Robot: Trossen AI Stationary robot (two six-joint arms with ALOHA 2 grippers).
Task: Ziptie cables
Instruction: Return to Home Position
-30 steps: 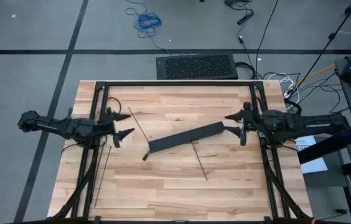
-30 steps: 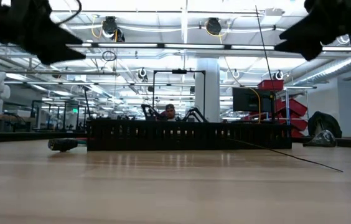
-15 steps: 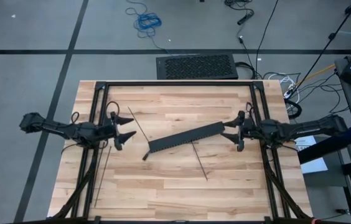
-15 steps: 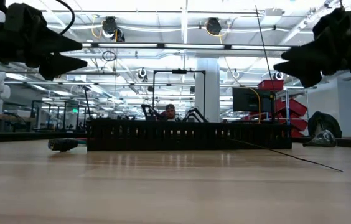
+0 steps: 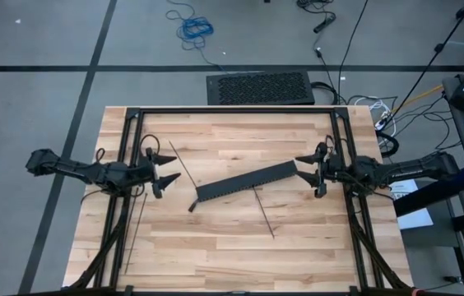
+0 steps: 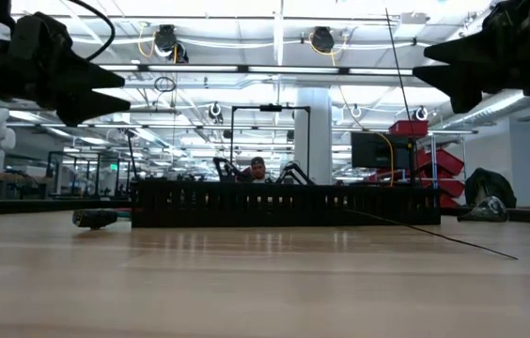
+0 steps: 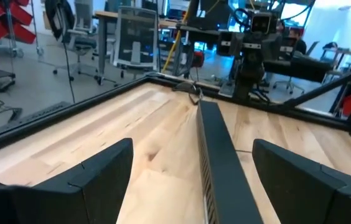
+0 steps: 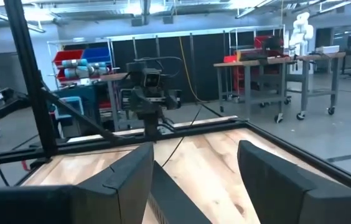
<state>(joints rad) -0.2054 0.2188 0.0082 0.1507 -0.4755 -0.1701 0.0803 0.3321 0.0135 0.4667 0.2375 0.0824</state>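
Left tool [image 5: 169,167] hovers over the left side of the table [image 5: 215,247], its two dark fingers [image 7: 94,171] spread wide and empty, on an arm stretched level and inward from the left edge. The right tool [image 5: 304,171] faces it from the opposite edge in the same low, outstretched pose, likewise released and holding nothing, its tips just off the duct's right end. Between them a long black duct [image 5: 244,182] lies slanted across the middle of the table, straight and rigid, with a comb-like slotted wall. Two zipties [image 5: 181,162], hair-thin straight black straps, are at the duct: one sticks up into the air at the duct's left end, the other [image 5: 263,214] lies flat on the wood from the duct toward the near edge. The table is pale wooden planks inside a black metal frame [image 5: 232,111], standing on a grey floor [image 5: 34,33] where a blue coil [image 5: 192,29] lies.
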